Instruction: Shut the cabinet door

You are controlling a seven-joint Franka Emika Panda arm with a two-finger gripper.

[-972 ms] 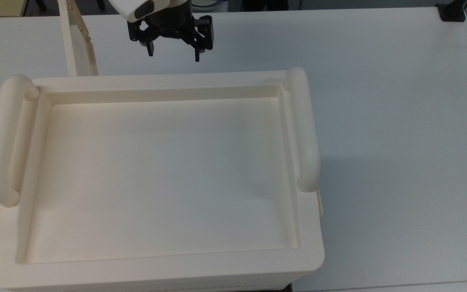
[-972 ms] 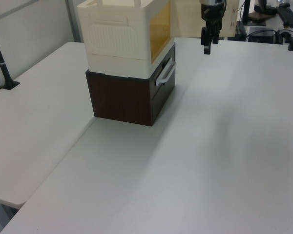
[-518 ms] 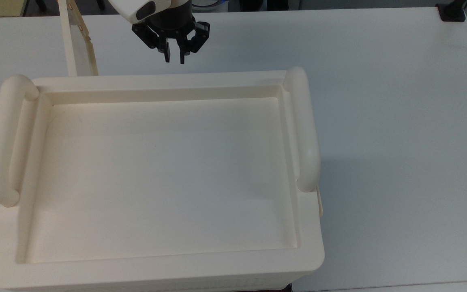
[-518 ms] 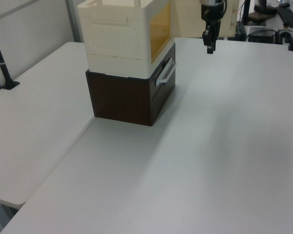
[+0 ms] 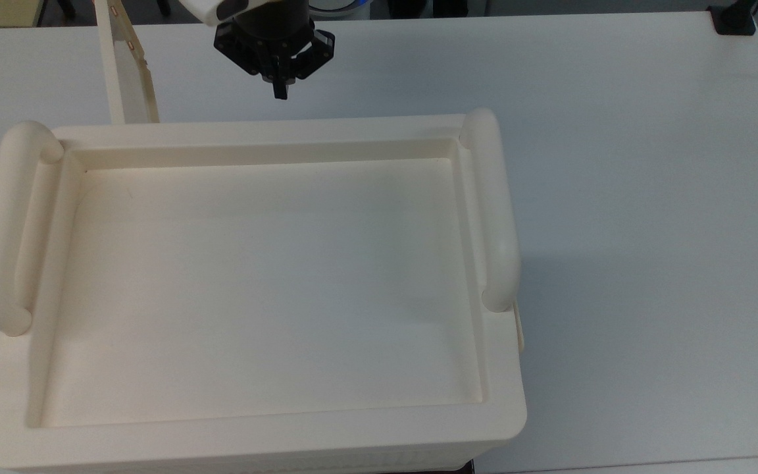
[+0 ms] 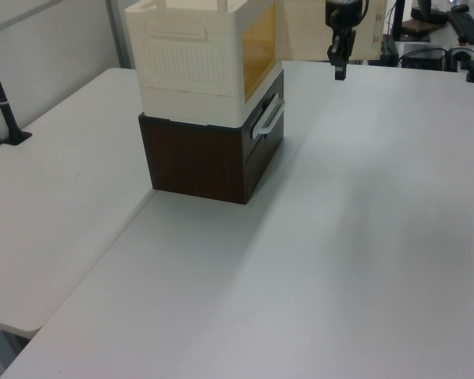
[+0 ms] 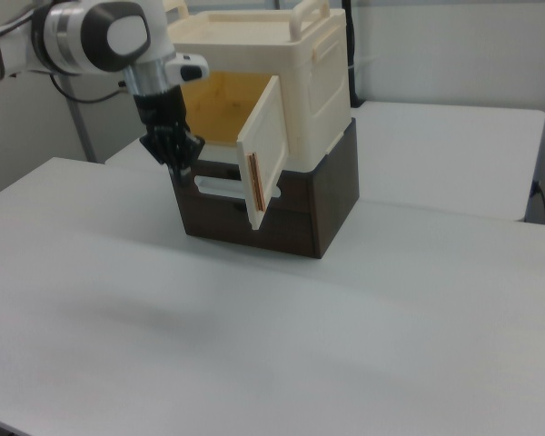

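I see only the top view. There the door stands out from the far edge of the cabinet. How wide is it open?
Observer: In the right view the door is swung far out from the front of the cabinet, and the amber inside shows.
Operator: Does the gripper touch it?
Observer: No. The gripper hangs in front of the opening, at the right view's left of the door, apart from it.
Operator: What is under the cabinet?
Observer: A dark brown drawer unit with a pale handle on its front.
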